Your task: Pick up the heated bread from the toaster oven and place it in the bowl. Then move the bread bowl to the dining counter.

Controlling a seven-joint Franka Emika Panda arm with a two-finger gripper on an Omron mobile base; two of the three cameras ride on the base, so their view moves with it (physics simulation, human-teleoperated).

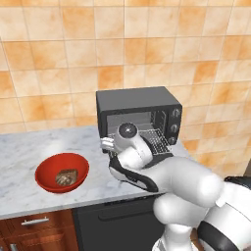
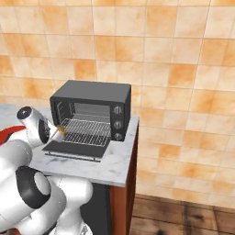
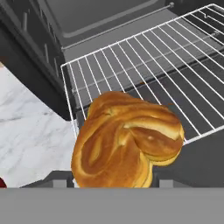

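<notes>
I see a white-grey veined marble counter running along the tiled wall. Directly on it, toward the left in my left base view, sits the glossy red bowl, near the front edge. Well apart from it, at the counter's right end, the dark toaster oven stands against the wall, its drop-down door lying open over the marble. From my right base view the oven sits close to the counter's end.

Orange-tan tiled wall behind a marble worktop on wood cabinets, over wooden floor
</notes>
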